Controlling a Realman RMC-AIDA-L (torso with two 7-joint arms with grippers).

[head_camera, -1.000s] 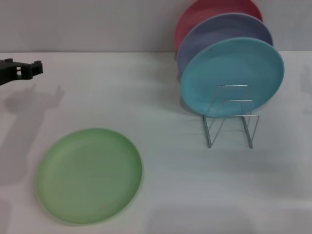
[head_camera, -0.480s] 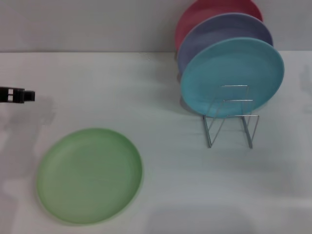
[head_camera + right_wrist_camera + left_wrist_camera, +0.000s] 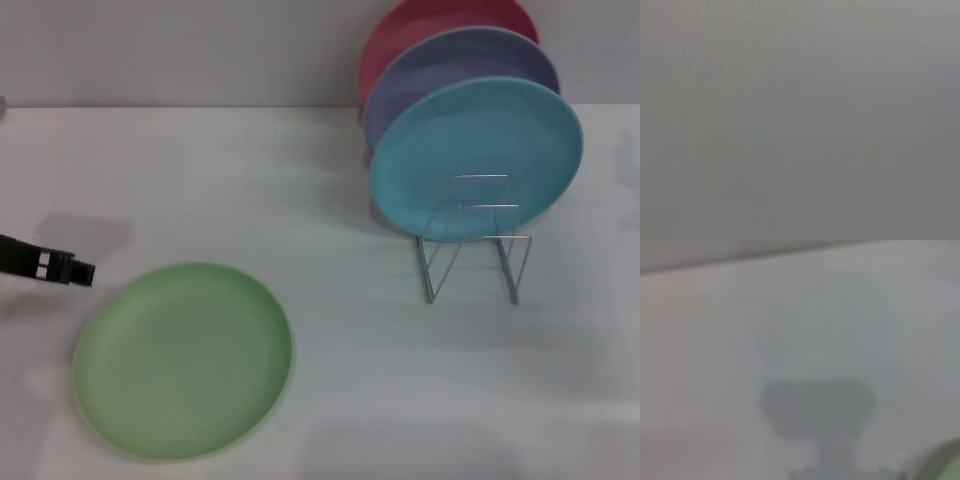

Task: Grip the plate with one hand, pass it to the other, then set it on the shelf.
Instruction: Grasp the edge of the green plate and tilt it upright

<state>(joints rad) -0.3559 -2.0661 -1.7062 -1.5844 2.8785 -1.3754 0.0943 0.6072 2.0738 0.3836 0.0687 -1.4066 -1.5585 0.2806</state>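
Three plates stand on edge in the shelf (image 3: pixel 470 262) at my right rear: a turquoise-blue plate (image 3: pixel 476 158) in front, a lavender plate (image 3: pixel 450 62) behind it, and a red plate (image 3: pixel 420 22) at the back. The shelf's two front wire dividers stand bare, nearer me than the blue plate. I see the light green plate (image 3: pixel 183 359) lying flat on the white table (image 3: pixel 380 380), well apart from the shelf, toward my left front. My left gripper (image 3: pixel 62 268) reaches in from the left edge, its dark tip just beside the plate's far left rim; I cannot tell whether it touches, and I cannot tell whether the claw is released or clenched. In the left wrist view I get the table, a shadow on it and a sliver of the plate's green rim (image 3: pixel 949 466) in one corner. My right gripper shows in no view.
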